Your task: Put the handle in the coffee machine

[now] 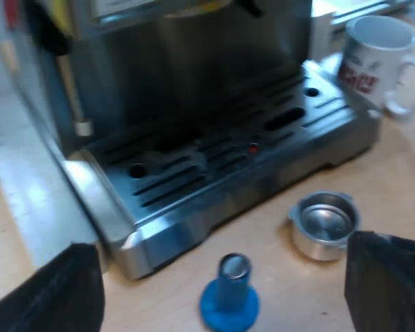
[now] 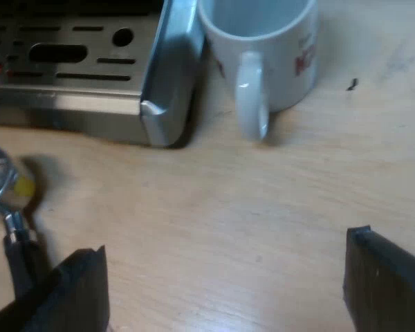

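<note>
Left gripper (image 1: 219, 243) released, spread wide above tamper (image 1: 228, 294); right gripper (image 2: 223, 243) likewise spread, holding nothing; holder (image 1: 324, 225) loose on table (image 1: 401, 173) near machine (image 1: 194, 104) front; next, I judge: grip its dark handle (image 2: 17, 259) squarely, keep it level, raise into machine, twist to lock; mug (image 1: 373, 59) lettering red, unreadable.

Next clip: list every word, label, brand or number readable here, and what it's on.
No text is readable.
Red print on the white ceramic mug: too blurred to read.
Silver steel espresso machine: no legible lettering.
Blue round-based tamper, round metal holder: no markings seen.
</note>
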Controlling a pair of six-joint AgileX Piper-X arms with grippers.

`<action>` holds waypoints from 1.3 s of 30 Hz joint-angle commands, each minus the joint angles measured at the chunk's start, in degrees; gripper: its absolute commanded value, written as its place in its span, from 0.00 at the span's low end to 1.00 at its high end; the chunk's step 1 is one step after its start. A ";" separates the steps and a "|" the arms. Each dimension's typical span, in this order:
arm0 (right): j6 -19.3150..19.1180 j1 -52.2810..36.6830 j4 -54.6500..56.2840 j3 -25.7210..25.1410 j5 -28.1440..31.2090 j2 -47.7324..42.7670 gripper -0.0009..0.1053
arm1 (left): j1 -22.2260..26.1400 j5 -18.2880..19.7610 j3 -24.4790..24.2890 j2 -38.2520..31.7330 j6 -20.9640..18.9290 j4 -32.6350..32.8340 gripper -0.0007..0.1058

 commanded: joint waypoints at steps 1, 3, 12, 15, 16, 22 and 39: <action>-2.15 0.18 0.06 -3.08 -4.00 4.12 0.68 | -3.41 1.85 -0.30 1.74 -0.54 -2.37 0.69; -2.34 1.12 0.06 -4.70 -5.19 7.24 0.68 | -7.54 2.86 -0.30 3.83 -0.42 -4.50 0.69; -2.15 15.61 -0.04 -8.43 0.83 18.71 0.68 | -15.77 5.42 -0.30 10.53 -0.06 -6.31 0.69; -2.00 20.05 -0.54 -8.46 3.38 21.35 0.68 | -19.90 6.41 -0.30 14.49 0.93 -6.41 0.69; -0.88 24.15 -0.56 -8.46 7.00 23.71 0.68 | -20.04 6.44 -0.30 14.65 0.93 -6.43 0.69; 3.95 30.27 -0.78 -8.46 11.02 31.11 0.65 | -23.39 7.26 -0.30 18.04 1.35 -10.04 0.69; 6.90 30.55 -2.05 -8.26 8.01 46.78 0.01 | -29.58 10.41 1.90 21.79 1.35 -13.14 0.69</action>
